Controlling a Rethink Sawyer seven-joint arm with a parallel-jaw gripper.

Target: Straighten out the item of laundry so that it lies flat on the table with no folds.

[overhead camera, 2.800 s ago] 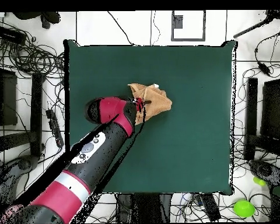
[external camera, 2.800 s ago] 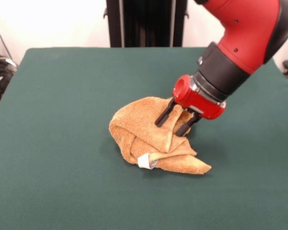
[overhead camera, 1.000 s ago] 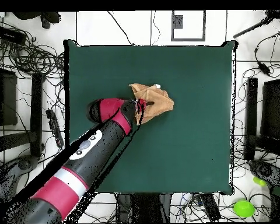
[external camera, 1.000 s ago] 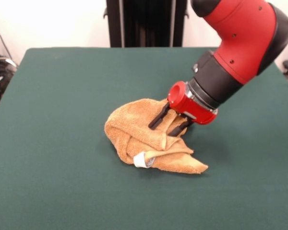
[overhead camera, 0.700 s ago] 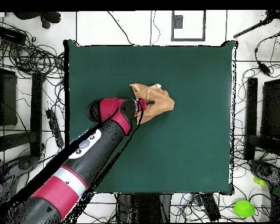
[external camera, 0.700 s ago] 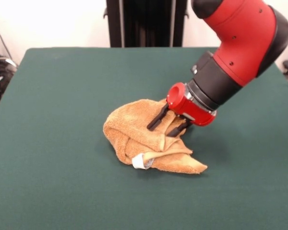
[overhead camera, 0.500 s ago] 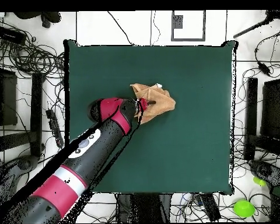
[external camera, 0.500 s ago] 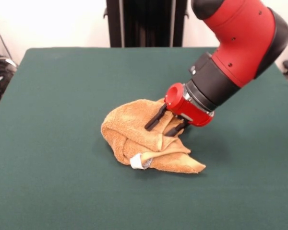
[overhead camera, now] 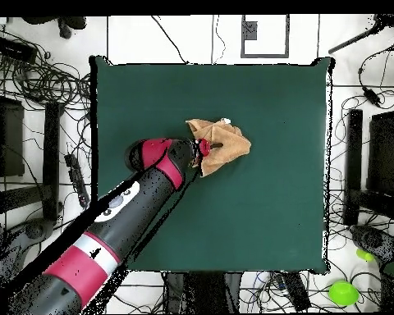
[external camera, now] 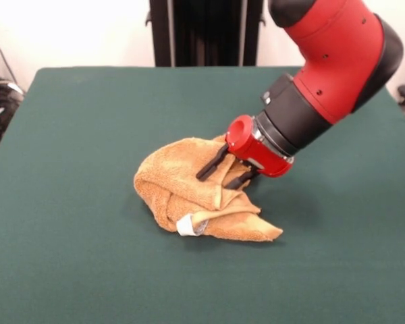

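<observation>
The orange-tan towel point(external camera: 179, 185) lies crumpled in a heap near the middle of the green table point(external camera: 74, 135), with thick folds and one corner pointing right. Its white tag point(external camera: 187, 226) shows at the near edge. My gripper point(external camera: 214, 181) comes down at a slant from the right, its two black fingers point(external camera: 211, 165) pressed into the top of the heap with a raised fold held between them. In the overhead view the towel point(overhead camera: 225, 143) sits a little above the table's point(overhead camera: 266, 213) centre, with the gripper point(overhead camera: 202, 152) at its left edge.
The red and black arm point(overhead camera: 126, 213) crosses the table's lower left in the overhead view. Cables and equipment point(overhead camera: 36, 74) lie on the floor around the table. A green object point(overhead camera: 344, 291) sits on the floor at the lower right.
The gripper has moved left in the front view, and the towel heap has slid left with it. The towel's shape has hardly changed.
</observation>
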